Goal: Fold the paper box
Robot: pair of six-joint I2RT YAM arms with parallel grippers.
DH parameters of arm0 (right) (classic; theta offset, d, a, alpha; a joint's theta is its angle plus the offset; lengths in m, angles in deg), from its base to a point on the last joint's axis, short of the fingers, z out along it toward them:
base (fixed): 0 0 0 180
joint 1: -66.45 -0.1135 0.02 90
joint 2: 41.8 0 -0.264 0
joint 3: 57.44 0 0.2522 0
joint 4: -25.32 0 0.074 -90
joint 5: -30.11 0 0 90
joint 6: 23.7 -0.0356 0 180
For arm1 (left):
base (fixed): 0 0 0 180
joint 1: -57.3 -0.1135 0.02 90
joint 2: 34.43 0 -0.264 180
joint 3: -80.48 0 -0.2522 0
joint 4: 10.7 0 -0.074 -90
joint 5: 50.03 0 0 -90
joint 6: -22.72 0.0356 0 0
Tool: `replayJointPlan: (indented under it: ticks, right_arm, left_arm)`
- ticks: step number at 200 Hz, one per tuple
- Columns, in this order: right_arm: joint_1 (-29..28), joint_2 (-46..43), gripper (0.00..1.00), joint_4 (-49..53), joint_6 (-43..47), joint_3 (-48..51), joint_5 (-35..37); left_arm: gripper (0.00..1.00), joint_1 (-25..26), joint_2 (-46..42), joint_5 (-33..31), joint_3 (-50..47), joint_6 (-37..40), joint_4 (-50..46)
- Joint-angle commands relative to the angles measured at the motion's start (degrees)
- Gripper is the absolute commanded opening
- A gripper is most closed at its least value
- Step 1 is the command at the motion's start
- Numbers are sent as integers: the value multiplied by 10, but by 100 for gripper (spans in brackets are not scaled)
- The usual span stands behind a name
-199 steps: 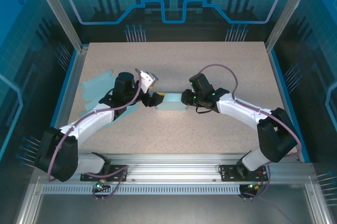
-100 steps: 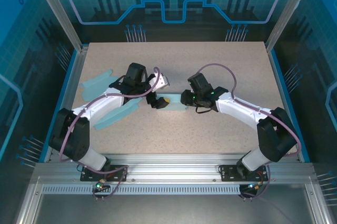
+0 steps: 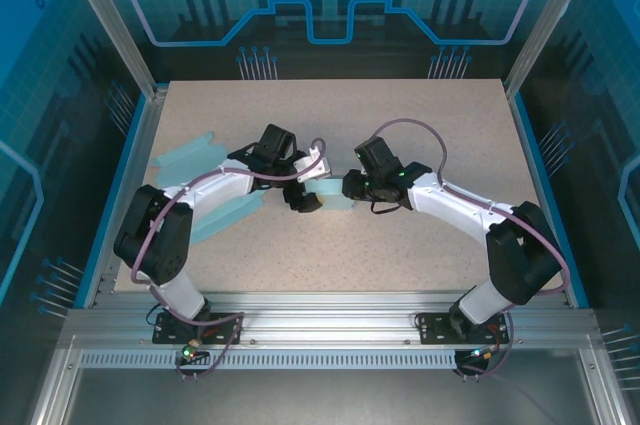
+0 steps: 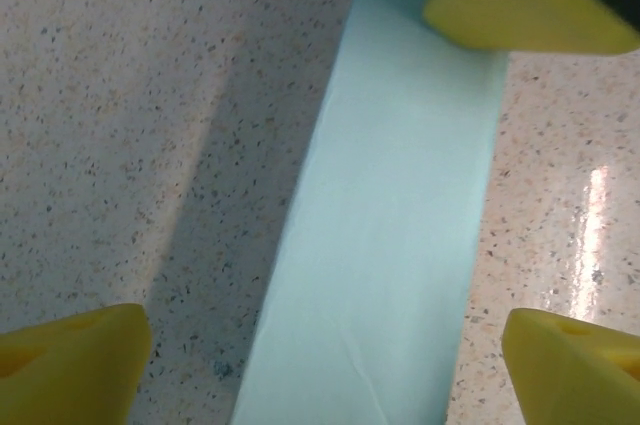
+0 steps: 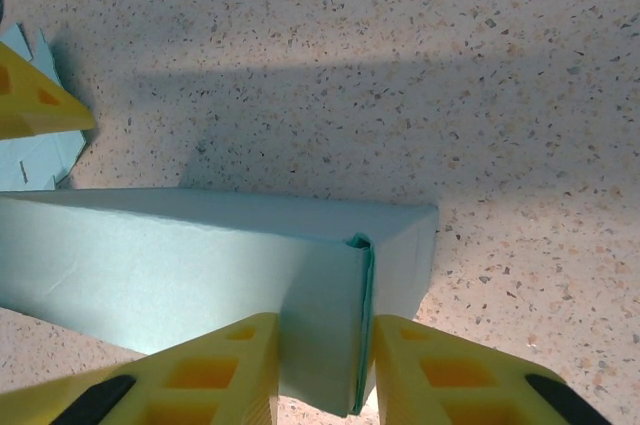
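At table centre, right gripper narrowed to a pinch on the end wall of the light blue paper box; left gripper spread wide, its fingers flanking the box's opposite end without contact; box lies lengthwise between both grippers on the speckled table

From above you get only a sliver of the pale blue folded paper box: the left gripper and right gripper cover its ends. It runs off the bottom of the left wrist view and the left of the right wrist view.
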Motion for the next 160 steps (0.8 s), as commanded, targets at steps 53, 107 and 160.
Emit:
replayJointPlan:
  ticks: [53,107,160]
  right_arm:
    - [-4,-6,33,71,19,-2,12]
    - [2,-27,42,76,22,-2,7]
    - [15,-104,57,105,35,1,36]
  left_arm:
    - [68,9,19,-53,18,30,-40]
    - [53,24,19,-87,18,36,-35]
    - [46,40,10,-108,16,40,1]
